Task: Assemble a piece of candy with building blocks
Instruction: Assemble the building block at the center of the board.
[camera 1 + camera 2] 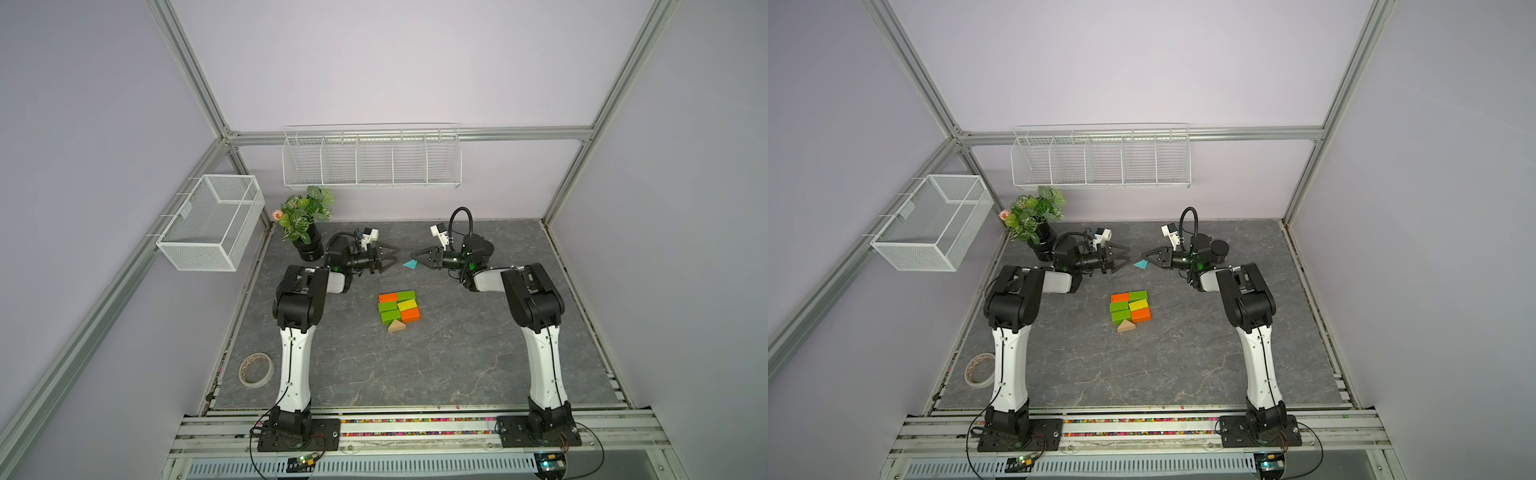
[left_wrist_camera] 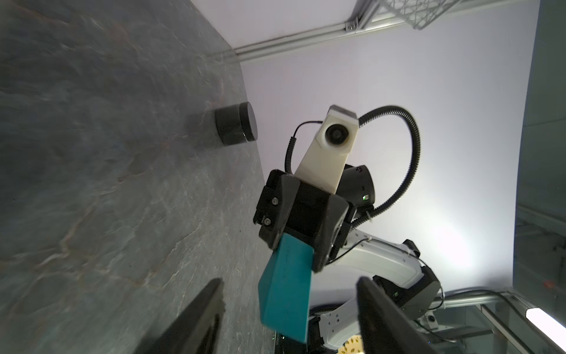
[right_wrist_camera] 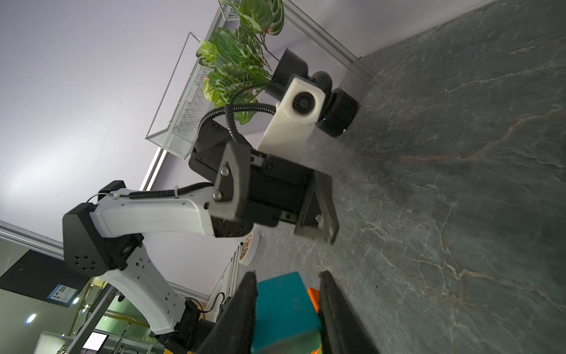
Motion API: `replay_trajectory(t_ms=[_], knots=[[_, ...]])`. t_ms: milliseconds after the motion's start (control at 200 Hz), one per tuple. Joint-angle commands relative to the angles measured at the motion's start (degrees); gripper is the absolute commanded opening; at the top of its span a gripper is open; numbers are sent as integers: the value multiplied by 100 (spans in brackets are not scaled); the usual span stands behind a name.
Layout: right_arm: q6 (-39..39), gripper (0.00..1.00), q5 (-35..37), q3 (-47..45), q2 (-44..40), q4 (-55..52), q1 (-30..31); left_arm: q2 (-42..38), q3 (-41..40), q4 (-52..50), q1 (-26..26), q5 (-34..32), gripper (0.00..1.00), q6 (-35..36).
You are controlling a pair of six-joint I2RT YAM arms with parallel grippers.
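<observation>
The right tool (image 1: 415, 258) clamps the teal triangle (image 1: 410, 264) and holds it off the grey stone-patterned bench (image 1: 478, 353), toward the back wall, as both top views show. Facing it, the left tool (image 1: 395, 256) stands with its jaws spread wide, its tips just beside the block but clear of it. In the left wrist view its dark fingers (image 2: 196, 318) flank the teal triangle (image 2: 284, 294) with a gap on each side. The right wrist view shows the same block (image 3: 284, 309) pinched between the right tool's two fingers.

Nearer the arm bases, at mid-bench, the unfinished piece of candy (image 1: 399, 309) lies flat, six bricks packed two by three. The far row is an orange brick (image 1: 388, 297) beside a green brick (image 1: 406, 295). The middle row is a second green brick (image 1: 387, 306) beside the yellow brick (image 1: 407, 304). The near row is a third green brick (image 1: 390, 316) beside a second orange brick (image 1: 410, 314). The tan triangle (image 1: 396, 326) sits against the near end, its point toward the bricks. The teal triangle hangs apart from the far end.

A black round jar (image 1: 1219, 250) stands behind the right wrist, a potted plant (image 1: 305, 216) fills the back left corner, and a roll of tape (image 1: 256, 370) lies beside the left arm.
</observation>
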Motion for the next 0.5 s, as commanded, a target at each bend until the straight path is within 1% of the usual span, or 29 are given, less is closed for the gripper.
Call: replay_trajectory(t_ms=[0, 25, 50, 75, 110, 175, 260, 330, 415, 495], knots=[[-160, 7, -115, -110, -112, -31, 6, -740, 150, -2840, 148, -500, 100, 2124], [-181, 7, -95, -112, -108, -86, 5, -853, 288, -3752, 148, -683, 100, 2787], [-210, 7, -73, -107, -110, -187, 1, -956, 413, -4442, 140, -858, 100, 3297], [-245, 7, -55, -95, -103, -308, 13, -1040, 491, -4882, 139, -1037, 100, 3649], [-274, 7, -12, -92, -86, -384, 38, -1158, 509, -5153, 148, -1208, 100, 3885], [-381, 7, 50, -71, -68, -648, 139, -1347, 415, -5188, 148, -1406, 100, 3958], [-877, 7, 218, 23, -109, -1424, 312, -1491, 295, -5119, 148, -1590, 100, 3945], [-1372, 7, 436, 113, -204, -2142, 502, -1473, 268, -5118, 148, -1569, 100, 3939], [-2066, 8, 753, 333, -279, -3365, 725, -1462, 213, -4990, 148, -1536, 100, 3853], [-2392, 8, 970, 473, -244, -3885, 827, -1449, 160, -4794, 148, -1477, 100, 3738]])
